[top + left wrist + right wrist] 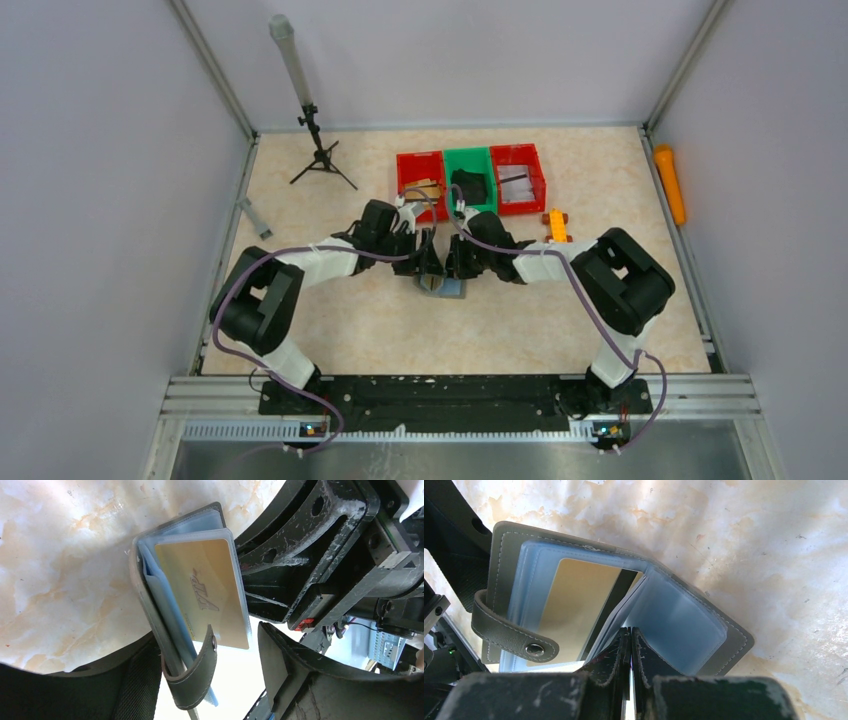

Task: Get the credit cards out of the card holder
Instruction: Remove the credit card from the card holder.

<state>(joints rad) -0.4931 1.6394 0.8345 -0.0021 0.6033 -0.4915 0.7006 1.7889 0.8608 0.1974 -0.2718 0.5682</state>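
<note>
1. Card holder (441,285) lies open on the table (380,330), centre of the work area, between the two gripper tips; grey cover down, shiny blue pockets (684,625) facing up.
2. One gold credit card (205,595) sits in a clear pocket of the holder (150,595), not out; same card (574,605) shows in the right wrist view behind the blue sleeve; other cards cannot be made out.
3. Strap (197,675) with snap button curls loose over the holder's edge, unfastened; seen also at (509,632).
4. Left gripper (432,272) is at the holder's left side; its fingers (310,680) are spread apart, holder's strap end between them, a bright gap beside the one finger; not clamping (230,680).
5. Right gripper (455,272) is at the holder's right side; fingers pressed together (630,635), tips against the inner pocket leaves; cannot tell whether a leaf or card is pinched.
6. Behind: red bin (420,172), green bin (468,170), second red bin (518,165) in a row; tripod (318,150) far left.
</note>
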